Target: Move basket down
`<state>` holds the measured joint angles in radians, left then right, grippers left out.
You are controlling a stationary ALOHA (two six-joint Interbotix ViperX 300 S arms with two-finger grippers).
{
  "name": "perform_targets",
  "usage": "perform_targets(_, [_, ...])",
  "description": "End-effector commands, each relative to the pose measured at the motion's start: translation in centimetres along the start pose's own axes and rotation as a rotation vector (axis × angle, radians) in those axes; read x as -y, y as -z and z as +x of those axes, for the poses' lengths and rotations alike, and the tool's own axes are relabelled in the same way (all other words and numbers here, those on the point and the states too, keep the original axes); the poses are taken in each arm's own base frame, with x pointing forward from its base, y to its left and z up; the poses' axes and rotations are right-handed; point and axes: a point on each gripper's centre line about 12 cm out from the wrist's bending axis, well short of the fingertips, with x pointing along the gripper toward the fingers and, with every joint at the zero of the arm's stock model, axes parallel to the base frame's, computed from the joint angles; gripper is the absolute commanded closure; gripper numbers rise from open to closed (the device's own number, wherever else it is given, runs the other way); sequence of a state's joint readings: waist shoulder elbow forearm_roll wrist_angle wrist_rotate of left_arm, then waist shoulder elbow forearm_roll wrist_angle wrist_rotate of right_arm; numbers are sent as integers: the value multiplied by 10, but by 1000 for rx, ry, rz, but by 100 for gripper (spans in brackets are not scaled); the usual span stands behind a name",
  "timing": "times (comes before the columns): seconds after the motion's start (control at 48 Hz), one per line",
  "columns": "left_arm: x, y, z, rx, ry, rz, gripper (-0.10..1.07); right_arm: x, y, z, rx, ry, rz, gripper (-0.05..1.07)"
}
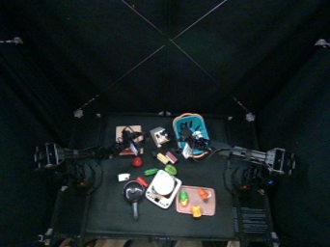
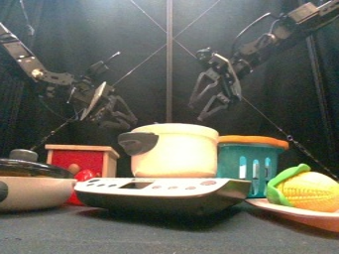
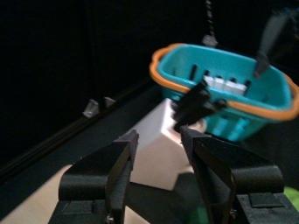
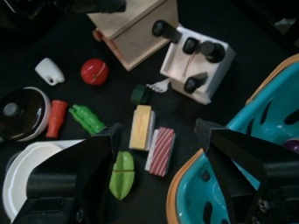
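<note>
- Looking straight down, the basket (image 1: 190, 124) sits at the table's (image 1: 110, 207) far side, right of the tan box (image 1: 129, 134), with the right gripper (image 1: 198, 143) over its near rim.
- From the front, both grippers hang spread above the clutter (basket behind a white pot (image 2: 169, 149)).
- Left wrist: the left gripper (image 3: 160, 149) is unclenched, holding nothing, basket ahead.
- Right wrist: jaws wide apart, straddling the orange rim.

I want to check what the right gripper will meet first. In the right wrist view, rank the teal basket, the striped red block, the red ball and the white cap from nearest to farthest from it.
From the right gripper:
1. Teal basket, beside one jaw.
2. Striped red block, just ahead between the jaws.
3. Red ball, farther out.
4. White cap, beyond the ball.
</note>
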<state>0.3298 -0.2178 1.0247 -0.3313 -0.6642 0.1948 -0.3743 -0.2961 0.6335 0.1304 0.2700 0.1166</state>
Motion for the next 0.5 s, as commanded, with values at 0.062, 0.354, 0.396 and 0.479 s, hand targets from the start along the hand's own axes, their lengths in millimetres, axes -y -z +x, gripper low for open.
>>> perform_targets(0.062, [42, -1, -19, 25, 173, 75, 15, -9, -3, -37, 75, -51, 45, 4])
perform_targets(0.354, [66, -2, -37, 53, 289, 131, 15, 23, 17, -71, 110, -23, 285, 4])
perform_targets(0.396, [66, -5, -37, 62, 289, 129, 15, 32, 18, -73, 103, 0, 320, 4])
perform_targets(0.479, [66, -12, -38, 83, 287, 119, 15, 45, 23, -71, 41, 32, 381, 4])
